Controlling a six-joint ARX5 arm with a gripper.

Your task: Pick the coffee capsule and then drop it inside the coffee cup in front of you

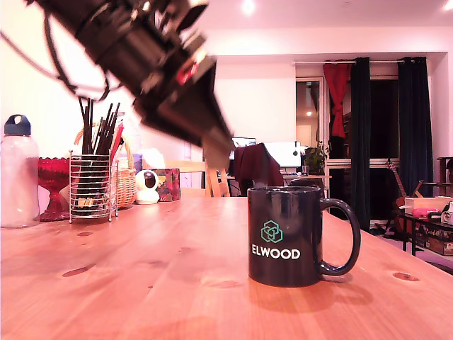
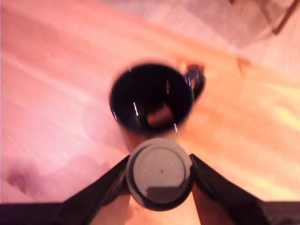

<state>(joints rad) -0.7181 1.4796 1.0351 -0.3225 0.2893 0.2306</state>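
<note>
The coffee cup (image 1: 294,237), a glossy dark mug with white "ELWOOD" lettering, stands upright on the wooden table (image 1: 141,269), handle toward the exterior view's right. My gripper (image 1: 218,152) hangs blurred in the air, up and to the exterior view's left of the cup. In the wrist view the gripper (image 2: 159,172) is shut on the coffee capsule (image 2: 160,169), whose round pale face points at the camera. The cup's open mouth (image 2: 140,89) lies just beyond the capsule. A small brown shape (image 2: 160,116) shows inside the cup; I cannot tell whether it is a reflection.
At the exterior view's left stand a clear bottle (image 1: 18,173), a red glass bowl (image 1: 53,180), a wire holder of dark sticks (image 1: 92,180), a wicker basket (image 1: 129,183) and a small white camera (image 1: 147,188). A chair with dark red cloth (image 1: 255,168) sits behind the table.
</note>
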